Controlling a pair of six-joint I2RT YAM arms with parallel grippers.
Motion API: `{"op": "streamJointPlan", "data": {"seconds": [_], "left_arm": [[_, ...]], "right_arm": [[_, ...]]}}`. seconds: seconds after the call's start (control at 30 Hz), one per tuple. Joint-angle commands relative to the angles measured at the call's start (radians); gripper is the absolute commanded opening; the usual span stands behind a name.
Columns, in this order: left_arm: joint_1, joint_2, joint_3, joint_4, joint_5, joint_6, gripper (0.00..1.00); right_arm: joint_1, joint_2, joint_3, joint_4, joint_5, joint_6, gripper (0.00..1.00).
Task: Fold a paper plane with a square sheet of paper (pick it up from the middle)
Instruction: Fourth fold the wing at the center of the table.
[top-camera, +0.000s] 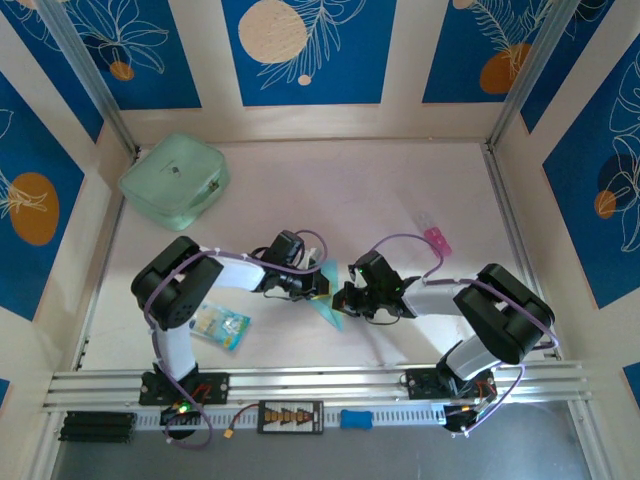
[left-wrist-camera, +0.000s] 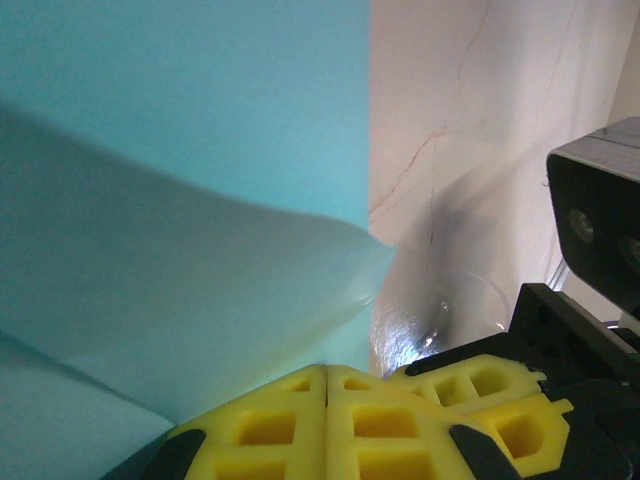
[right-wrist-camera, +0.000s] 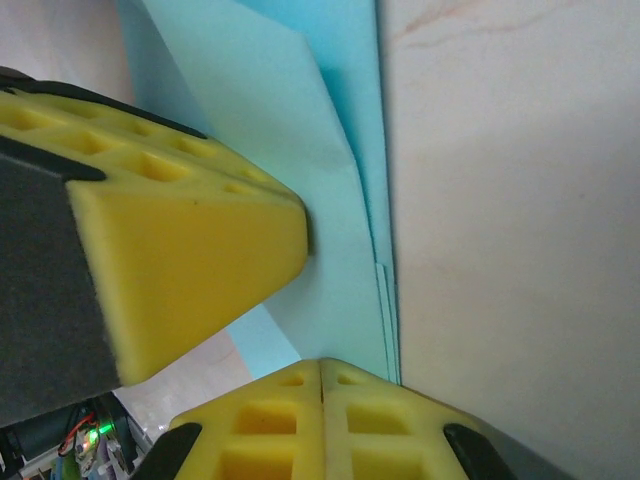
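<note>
Table (top-camera: 330, 190) sat under both arms. Paper (top-camera: 330, 305), light blue & half folded, stood up btwn the two grippers, right at their tips. Left gripper (top-camera: 318, 290) & right gripper (top-camera: 342, 298) were both pressed tight on it. Paper looked v. light, thin & floppy, easy to tear or crease wrong. Best hold, I think: on the folded edge (right-wrist-camera: 382, 200), close by the fingers (right-wrist-camera: 270, 430), w/ a soft pinch.

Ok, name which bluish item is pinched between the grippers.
The folded light-blue paper, clamped by the left gripper and right gripper mid-table; the mint-green pouch lies far left, the printed packet beside the left arm, both untouched.
</note>
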Motion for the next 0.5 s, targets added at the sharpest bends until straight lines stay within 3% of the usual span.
{"op": "streamJointPlan", "data": {"seconds": [0.0, 0.47], "left_arm": [[0.045, 0.055, 0.039, -0.030, -0.073, -0.018, 0.00], [0.114, 0.095, 0.119, -0.109, -0.092, 0.027, 0.00]], "right_arm": [[-0.004, 0.043, -0.049, -0.205, 0.012, -0.033, 0.03], [-0.019, 0.034, -0.069, -0.207, -0.001, -0.054, 0.02]]}}
